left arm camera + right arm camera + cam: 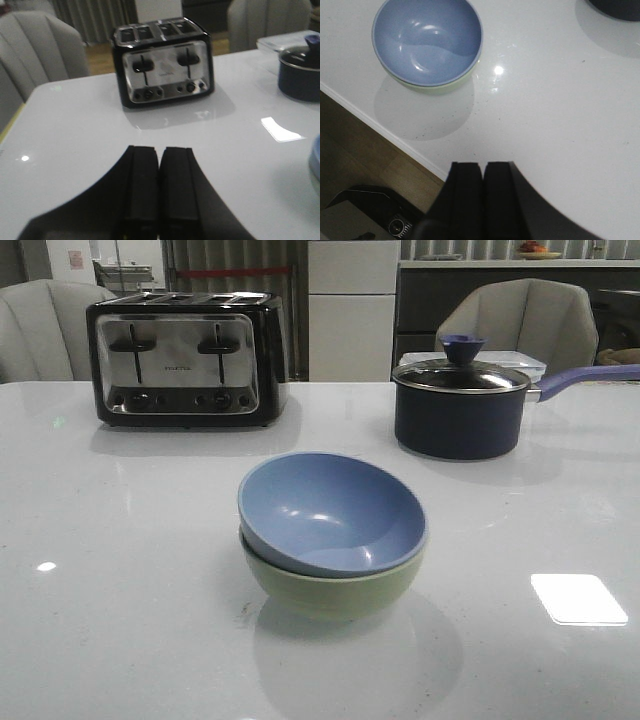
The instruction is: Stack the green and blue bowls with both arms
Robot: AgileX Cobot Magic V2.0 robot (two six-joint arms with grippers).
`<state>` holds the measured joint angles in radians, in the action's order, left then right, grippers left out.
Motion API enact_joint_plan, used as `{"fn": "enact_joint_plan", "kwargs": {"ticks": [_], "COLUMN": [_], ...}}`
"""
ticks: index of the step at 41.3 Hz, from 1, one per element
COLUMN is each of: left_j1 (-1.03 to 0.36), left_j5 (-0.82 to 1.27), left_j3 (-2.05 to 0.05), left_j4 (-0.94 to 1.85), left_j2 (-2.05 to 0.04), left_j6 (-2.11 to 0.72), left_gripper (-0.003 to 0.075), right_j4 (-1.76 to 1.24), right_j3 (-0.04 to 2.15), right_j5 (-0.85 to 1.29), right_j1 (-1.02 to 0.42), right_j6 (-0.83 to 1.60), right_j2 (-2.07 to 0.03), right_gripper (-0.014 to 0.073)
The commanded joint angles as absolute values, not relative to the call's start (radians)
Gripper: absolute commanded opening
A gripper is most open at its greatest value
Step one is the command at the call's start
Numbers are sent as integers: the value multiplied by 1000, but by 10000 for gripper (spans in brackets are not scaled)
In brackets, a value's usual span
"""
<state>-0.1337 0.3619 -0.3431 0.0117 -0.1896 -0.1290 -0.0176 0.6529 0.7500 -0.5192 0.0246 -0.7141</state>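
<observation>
The dusty blue bowl (330, 512) sits nested inside the pale green bowl (330, 592) at the middle of the white table; the blue one tilts slightly. In the right wrist view the blue bowl (427, 40) shows from above with a sliver of the green bowl (440, 88) under its rim. A blue edge of the bowls (315, 167) shows in the left wrist view. My left gripper (159, 150) is shut and empty over bare table, facing the toaster. My right gripper (483, 165) is shut and empty near the table's front edge, apart from the bowls. Neither arm shows in the front view.
A black and chrome toaster (185, 358) stands at the back left. A dark lidded saucepan (462, 405) with a purple handle stands at the back right, a clear lidded box (500, 362) behind it. Grey chairs stand beyond the table. The table's front edge (385, 130) runs beside the bowls.
</observation>
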Motion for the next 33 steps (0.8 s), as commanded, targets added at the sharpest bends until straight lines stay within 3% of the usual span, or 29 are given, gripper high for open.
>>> {"fn": "enact_joint_plan", "kwargs": {"ticks": [1, 16, 33], "left_j1": [-77, 3, -12], "left_j5": [181, -52, -103], "left_j3": [-263, 5, 7], "left_j4": [45, 193, 193], "left_j2": [-107, 27, 27], "left_j6": [-125, -125, -125], "left_gripper": [96, 96, 96], "right_j4": [-8, -8, -8], "right_j3": [683, 683, 683], "right_j5": [696, 696, 700], "right_j1": [-515, -515, -515], "right_j6": [25, 25, 25], "right_j2": [-709, -709, -709], "right_gripper": [52, 52, 52]}}
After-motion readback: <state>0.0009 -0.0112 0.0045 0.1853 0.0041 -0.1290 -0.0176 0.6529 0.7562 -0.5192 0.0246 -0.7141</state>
